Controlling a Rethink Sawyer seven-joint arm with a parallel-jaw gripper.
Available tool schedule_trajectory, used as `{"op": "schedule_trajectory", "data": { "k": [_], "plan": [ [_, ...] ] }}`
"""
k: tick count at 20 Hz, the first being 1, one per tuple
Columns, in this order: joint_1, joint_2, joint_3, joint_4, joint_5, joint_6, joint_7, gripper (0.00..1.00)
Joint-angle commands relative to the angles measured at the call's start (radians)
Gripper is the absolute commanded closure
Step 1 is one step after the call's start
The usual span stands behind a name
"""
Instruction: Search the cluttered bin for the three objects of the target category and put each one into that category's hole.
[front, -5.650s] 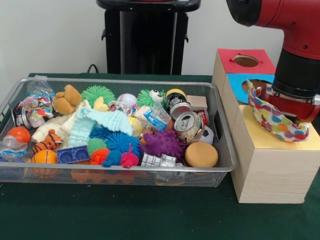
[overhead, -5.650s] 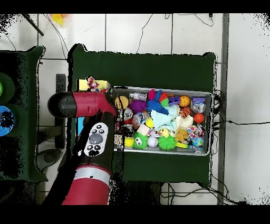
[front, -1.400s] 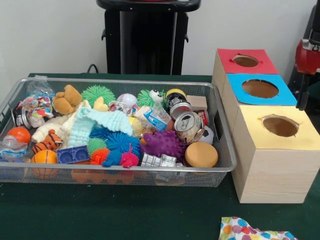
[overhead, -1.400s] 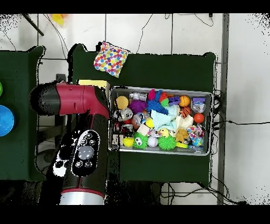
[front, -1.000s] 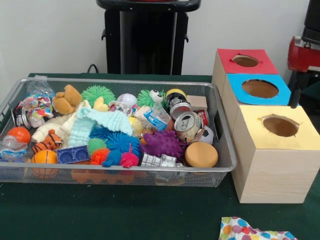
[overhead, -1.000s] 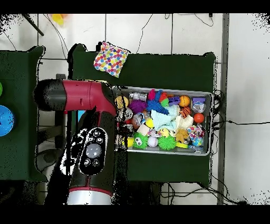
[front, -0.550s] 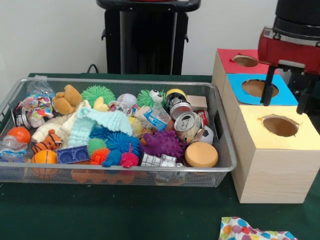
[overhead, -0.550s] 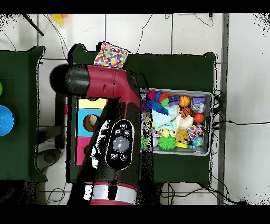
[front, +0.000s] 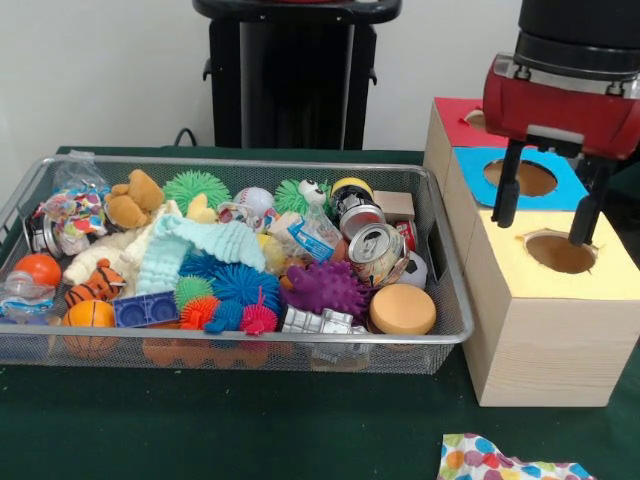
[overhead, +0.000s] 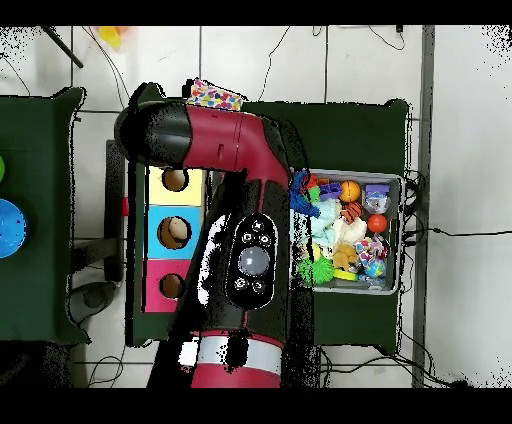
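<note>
My gripper (front: 541, 230) hangs open and empty over the boxes, its black fingers (front: 507, 185) straddling the edge between the blue hole (front: 525, 178) and the yellow hole (front: 560, 252). A polka-dot cloth (front: 500, 462) lies on the green table in front of the yellow box; the overhead view shows the cloth (overhead: 217, 95) partly under the arm. The wire bin (front: 250, 340) holds a mint knit cloth (front: 205, 245), spiky balls, a crushed can (front: 375, 250) and plush toys. In the overhead view the arm (overhead: 250, 250) covers the bin's left half.
Three wooden boxes stand in a row right of the bin, topped red (front: 455, 120), blue and yellow (front: 610, 275). Overhead, their holes show: yellow (overhead: 175, 180), blue (overhead: 174, 232), red (overhead: 172, 286). A black stand (front: 290, 80) rises behind the bin.
The polka-dot cloth, held over the yellow box earlier, now lies on the table. The arm has swung from the right edge in over the boxes, toward the bin.
</note>
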Motion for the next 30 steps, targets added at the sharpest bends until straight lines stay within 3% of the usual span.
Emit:
{"op": "schedule_trajectory", "data": {
  "k": [1, 18, 30],
  "plan": [
    [-0.029, 0.07, 0.144, 0.003, -0.062, 0.002, -0.094, 0.0],
    [-0.076, 0.092, 0.18, -0.016, -0.137, -0.063, -0.098, 0.0],
    [-0.139, 0.099, 0.248, -0.013, -0.198, -0.103, -0.135, 0.0]
  ]
}}
